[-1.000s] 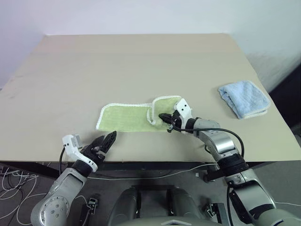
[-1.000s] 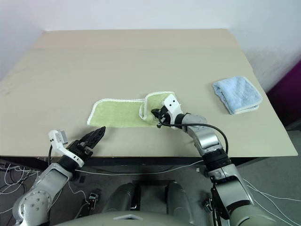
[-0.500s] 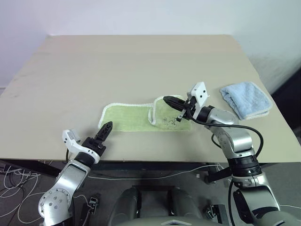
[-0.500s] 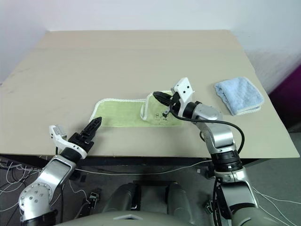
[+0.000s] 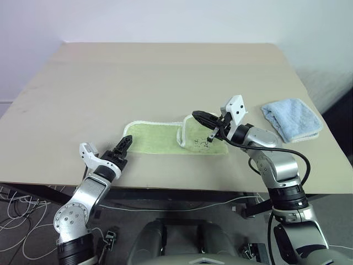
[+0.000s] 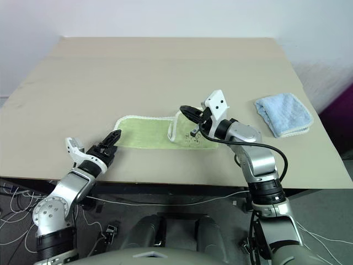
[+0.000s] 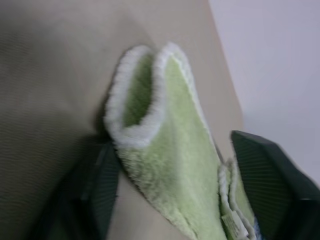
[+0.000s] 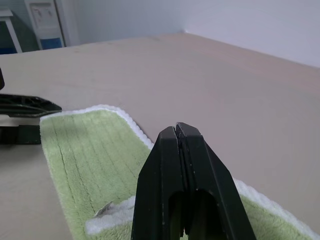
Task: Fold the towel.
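Light green terry towel (image 5: 165,138) lies flat on smooth tabletop (image 5: 165,72); left gripper (image 5: 124,147) apart astride its corded left corner; right gripper (image 5: 202,117) together.

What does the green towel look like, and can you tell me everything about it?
The green towel is fluffy light green terry cloth with a white corded edge. It lies in a long strip near the front of the table. Its right end is folded over, making a second layer, with a small dark mark there. The left gripper has its fingers either side of the towel's left end, where two layers curl. The right gripper, shut, hovers over the folded end.
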### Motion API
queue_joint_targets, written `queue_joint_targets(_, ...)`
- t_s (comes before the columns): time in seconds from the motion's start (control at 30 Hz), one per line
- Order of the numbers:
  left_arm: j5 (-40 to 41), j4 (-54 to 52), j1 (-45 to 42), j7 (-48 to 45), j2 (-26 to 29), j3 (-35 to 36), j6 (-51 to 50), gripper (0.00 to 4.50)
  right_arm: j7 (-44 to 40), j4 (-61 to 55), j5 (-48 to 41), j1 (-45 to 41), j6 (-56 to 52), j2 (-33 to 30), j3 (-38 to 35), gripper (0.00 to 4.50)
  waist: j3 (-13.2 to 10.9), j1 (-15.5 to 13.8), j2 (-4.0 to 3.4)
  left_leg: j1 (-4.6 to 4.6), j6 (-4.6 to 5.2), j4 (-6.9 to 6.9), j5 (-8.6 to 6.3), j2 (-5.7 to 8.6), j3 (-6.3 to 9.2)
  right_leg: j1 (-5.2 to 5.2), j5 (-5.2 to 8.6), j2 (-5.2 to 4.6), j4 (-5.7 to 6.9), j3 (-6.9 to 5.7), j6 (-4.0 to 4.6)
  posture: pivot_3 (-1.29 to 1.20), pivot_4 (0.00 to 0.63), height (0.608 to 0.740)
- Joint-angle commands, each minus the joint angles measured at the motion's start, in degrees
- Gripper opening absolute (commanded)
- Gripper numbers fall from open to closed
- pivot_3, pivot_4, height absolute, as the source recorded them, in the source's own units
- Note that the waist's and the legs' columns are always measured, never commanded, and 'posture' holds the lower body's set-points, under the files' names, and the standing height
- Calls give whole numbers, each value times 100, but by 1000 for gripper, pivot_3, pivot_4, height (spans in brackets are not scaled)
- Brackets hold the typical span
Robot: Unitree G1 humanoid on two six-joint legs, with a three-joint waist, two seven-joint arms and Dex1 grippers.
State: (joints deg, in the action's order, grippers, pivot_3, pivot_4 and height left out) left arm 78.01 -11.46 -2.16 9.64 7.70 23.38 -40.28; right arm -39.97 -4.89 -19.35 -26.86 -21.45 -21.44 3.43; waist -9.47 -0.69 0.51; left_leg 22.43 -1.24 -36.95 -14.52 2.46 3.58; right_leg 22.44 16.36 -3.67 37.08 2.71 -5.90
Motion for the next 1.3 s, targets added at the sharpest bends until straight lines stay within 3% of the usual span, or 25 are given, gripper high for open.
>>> queue_joint_targets(0.03,-123,218,-19,31,-6,92,138,2122,32,-293,-51,18,46,-12,-98,0,-1,5,1,0,0,1,0,0,0,0,0,0,0,1,0,0,150,740)
queue_joint_targets(0.23,-136,209,-6,-87,33,200,288,55,52,-304,-10,140,82,-19,-63,0,0,19,-2,1,0,9,0,-4,-1,6,0,-1,-2,3,0,0,150,740)
queue_joint_targets(0.43,-134,208,-30,-207,188,475,533,21,74,-293,-8,164,84,-16,-78,0,-1,68,0,1,-1,13,0,-8,-2,10,1,0,-3,5,1,0,150,740)
queue_joint_targets(0.73,-553,274,-243,-1249,1492,988,733,21,90,-163,36,139,161,-55,-149,0,-14,142,23,7,-14,72,8,-11,-10,45,3,2,-14,14,5,0,150,740)
queue_joint_targets(0.9,-1320,-305,-336,-2108,2144,357,591,21,106,-72,64,115,226,-67,-202,0,-25,134,39,9,-14,76,8,-7,-9,44,3,-4,-19,14,5,0,150,740)
queue_joint_targets(1.07,-2125,-968,-515,-3181,2471,-793,615,21,131,20,106,101,299,-58,-197,0,-25,145,38,9,-15,82,8,-7,-10,45,3,-9,-23,15,6,0,150,740)
queue_joint_targets(1.3,-3044,-1145,-1275,-3529,2308,-2000,584,21,200,-17,138,189,345,-53,-201,0,-27,145,36,11,-15,91,8,-9,-11,52,2,-7,-27,17,6,0,150,740)
